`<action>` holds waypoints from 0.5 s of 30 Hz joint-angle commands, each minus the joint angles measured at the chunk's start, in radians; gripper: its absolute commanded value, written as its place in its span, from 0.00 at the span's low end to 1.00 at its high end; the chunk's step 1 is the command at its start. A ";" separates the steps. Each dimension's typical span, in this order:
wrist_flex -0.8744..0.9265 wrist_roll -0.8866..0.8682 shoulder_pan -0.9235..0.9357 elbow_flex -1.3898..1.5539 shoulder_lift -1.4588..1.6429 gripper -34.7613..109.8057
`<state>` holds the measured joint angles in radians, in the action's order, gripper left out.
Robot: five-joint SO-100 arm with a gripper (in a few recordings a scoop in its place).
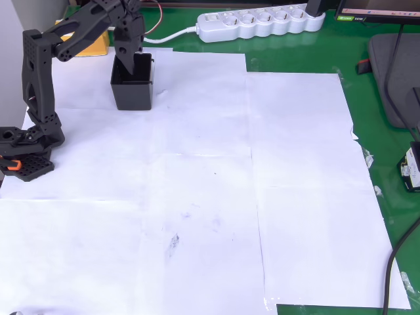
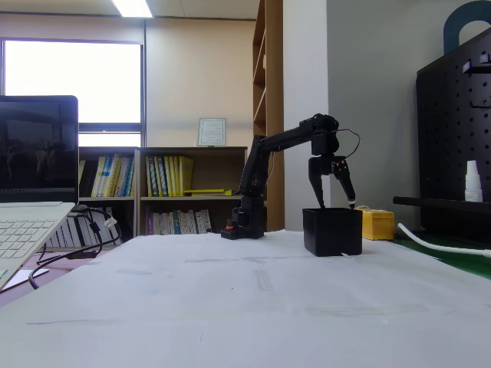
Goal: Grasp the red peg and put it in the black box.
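Observation:
The black box [image 1: 131, 96] stands on the white paper at the upper left of the overhead view, close to the arm. In the fixed view the black box [image 2: 331, 231] sits right of centre. My gripper [image 2: 335, 204] hangs straight down over the box's opening, its tips just above the rim. The two fingers are spread apart with nothing visible between them, so it is open. From overhead, my gripper [image 1: 134, 64] covers the top of the box. The red peg is hidden or out of view.
A yellow box [image 1: 94, 46] lies behind the arm, and the yellow box [image 2: 377, 224] shows right of the black one. A white power strip [image 1: 259, 23] runs along the far edge. A laptop [image 2: 31, 207] stands at the left. White paper [image 1: 216, 197] covers the table.

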<state>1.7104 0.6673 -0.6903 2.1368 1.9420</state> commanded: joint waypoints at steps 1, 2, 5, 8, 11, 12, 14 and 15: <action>0.032 0.018 -0.012 0.081 -0.025 0.26; 0.035 0.021 -0.011 0.081 -0.028 0.24; 0.049 0.028 0.006 0.081 -0.041 0.24; 0.051 0.029 0.034 0.081 -0.069 0.24; 0.060 0.055 0.077 0.069 -0.129 0.24; 0.064 0.071 0.097 0.066 -0.158 0.24; 0.066 0.106 0.144 0.054 -0.216 0.24; 0.067 0.127 0.172 0.044 -0.249 0.24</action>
<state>1.7503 0.7517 -0.5691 2.1368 1.8669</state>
